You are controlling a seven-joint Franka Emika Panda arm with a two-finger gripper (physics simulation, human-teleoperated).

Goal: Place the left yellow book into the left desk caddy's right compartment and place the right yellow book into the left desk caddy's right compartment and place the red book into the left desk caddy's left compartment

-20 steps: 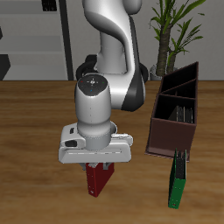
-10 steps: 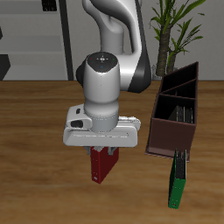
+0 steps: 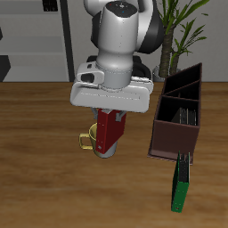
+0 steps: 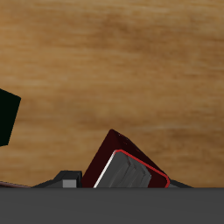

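My gripper (image 3: 109,118) is shut on the red book (image 3: 109,134), which hangs upright in the air well above the table. In the wrist view the red book (image 4: 131,168) fills the space between the fingers, with its dark-red cover and pale page edges showing. The dark-brown left desk caddy (image 3: 178,125) stands beside the gripper, a short gap away, its open top about level with the book. Thin pale-edged books (image 3: 183,116) stand in the caddy section nearest the table's front edge; I cannot tell them apart.
A green book (image 3: 182,183) stands in front of the caddy's front end, and also shows as a dark green book (image 4: 8,118) in the wrist view. A mug with a yellow handle (image 3: 87,140) sits mostly hidden behind the red book. A potted plant (image 3: 183,27) stands behind the caddy.
The gripper has risen and moved back with the red book, lifting it off the table. The mug's yellow handle has come into sight behind the book.
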